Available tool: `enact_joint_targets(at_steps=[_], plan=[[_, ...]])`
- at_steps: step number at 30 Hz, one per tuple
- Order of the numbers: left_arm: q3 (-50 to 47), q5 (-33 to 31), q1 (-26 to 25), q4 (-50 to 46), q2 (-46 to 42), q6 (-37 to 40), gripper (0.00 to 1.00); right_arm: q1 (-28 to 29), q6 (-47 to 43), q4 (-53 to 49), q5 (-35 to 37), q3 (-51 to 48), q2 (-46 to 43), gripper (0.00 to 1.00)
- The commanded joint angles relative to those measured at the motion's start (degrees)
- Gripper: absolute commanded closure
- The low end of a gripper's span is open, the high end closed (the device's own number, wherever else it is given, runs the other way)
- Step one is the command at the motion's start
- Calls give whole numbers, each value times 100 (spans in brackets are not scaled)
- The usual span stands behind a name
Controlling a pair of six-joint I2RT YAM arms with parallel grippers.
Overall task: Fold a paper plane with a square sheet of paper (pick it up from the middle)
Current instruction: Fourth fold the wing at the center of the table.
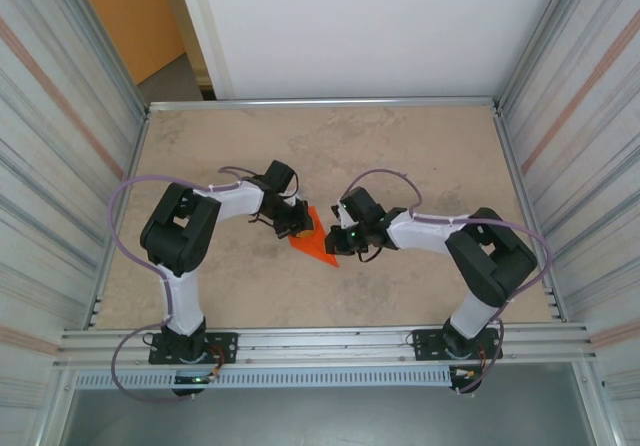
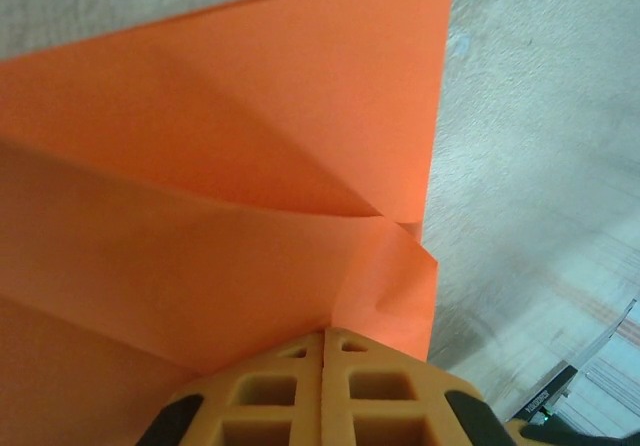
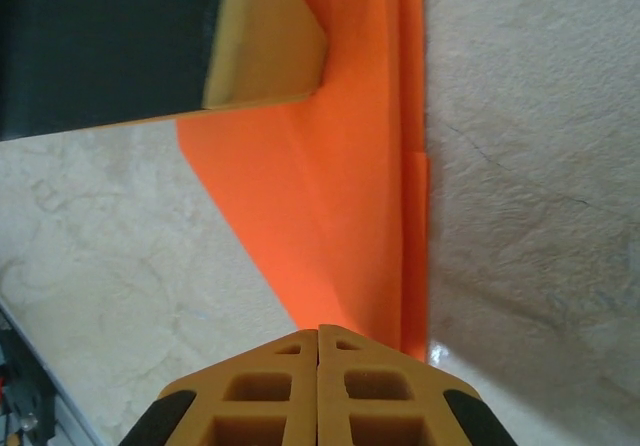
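The square sheet of paper point(image 1: 318, 243), bright orange and folded into a narrow pointed shape, is near the middle of the table between both grippers. My left gripper point(image 1: 296, 228) is at its upper left end, with the jaws shut on a folded corner point(image 2: 325, 332). From there, creased layers of the paper point(image 2: 230, 166) spread away from the fingertips. My right gripper point(image 1: 341, 239) is at the paper's lower right, with the jaws shut at its edge, near the pointed tip point(image 3: 320, 328). In the right wrist view the paper point(image 3: 340, 196) runs straight ahead to the left gripper's finger point(image 3: 265, 51).
The beige marbled table point(image 1: 400, 156) is bounded by metal rails, with corrugated walls on the left point(image 1: 50, 166) and right point(image 1: 590, 136). A white panel point(image 1: 370, 26) stands at the back, beside a dull orange-brown wall panel point(image 1: 120, 11).
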Motion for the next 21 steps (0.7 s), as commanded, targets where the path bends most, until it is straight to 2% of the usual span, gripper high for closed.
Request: enact_joint_targets(at_steps=[1,7,14,21], plan=[[-199,-925,2,-383,362,106,95,1,-86,-51,80,93,212,93],[-127,-593,-11,-119,-216,216,94,30,-11,-232,188,6,505,94],[-825,-180,-175,1264,-1226,520,90,56,116,-385,317,-103,568,96],[-1236,175,-412,2163,-1080,590,88,67,235,-445,299,-136,591,96]])
